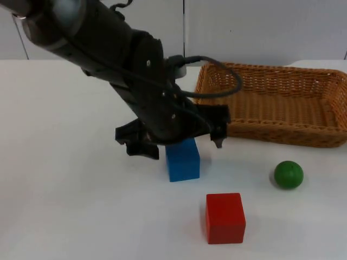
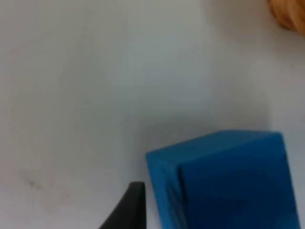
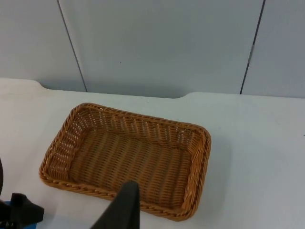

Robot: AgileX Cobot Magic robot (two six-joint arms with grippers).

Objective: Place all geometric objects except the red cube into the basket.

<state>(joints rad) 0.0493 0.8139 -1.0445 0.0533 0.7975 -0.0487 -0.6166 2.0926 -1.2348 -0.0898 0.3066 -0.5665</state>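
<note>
Two cubes: one blue (image 1: 182, 160), one red (image 1: 225, 218). One green ball (image 1: 288, 174). One wicker basket (image 1: 282, 105). One arm (image 1: 108, 51) over a white table (image 1: 65, 179).

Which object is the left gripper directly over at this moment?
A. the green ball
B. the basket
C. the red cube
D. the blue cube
D. In the top view the left gripper hangs right above the blue cube, and the left wrist view shows that cube close beside a fingertip; the green ball and red cube lie apart on the table, and the basket holds nothing.
</note>
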